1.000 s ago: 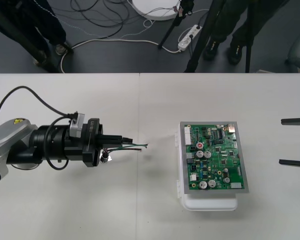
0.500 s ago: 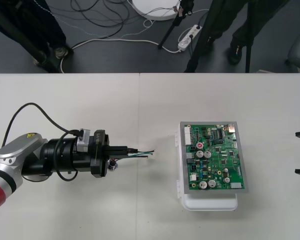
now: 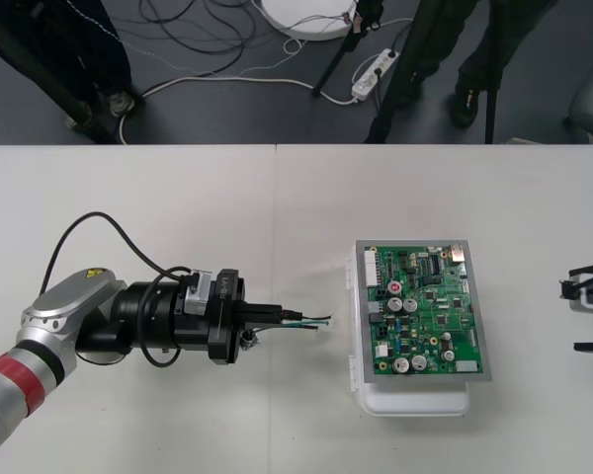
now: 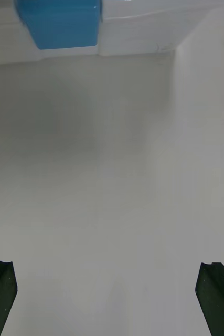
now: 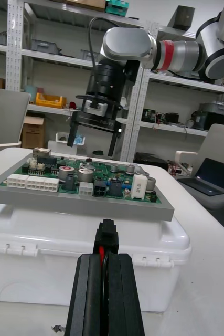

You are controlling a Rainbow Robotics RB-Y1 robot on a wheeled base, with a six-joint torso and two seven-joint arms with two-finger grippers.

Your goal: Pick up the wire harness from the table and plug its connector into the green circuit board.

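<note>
My left gripper [image 3: 277,317] is shut on the wire harness [image 3: 311,320] and holds it just above the table, left of the board. The red, black and green wires poke out rightwards, ending a short gap from the white base [image 3: 415,401]. The metal socket [image 3: 248,341] hangs under the fingers. In the left wrist view the black plug [image 5: 108,234] sticks out from the shut fingertips [image 5: 91,286], aimed at the base's side wall [image 5: 85,252] below the green circuit board [image 5: 85,178]. The green circuit board [image 3: 425,311] lies flat on its base. My right gripper [image 3: 574,310] waits open at the right edge.
The right gripper [image 5: 93,137] hangs open off the board's right side. In the right wrist view its fingers [image 4: 0,294] stand far apart over bare table [image 4: 112,184]. Cables and tripod legs lie on the dark floor [image 3: 227,69] past the table's far edge.
My left gripper has carried the harness rightwards and toward the near edge, closing most of the gap to the board. The right gripper has shifted at the table's right edge.
</note>
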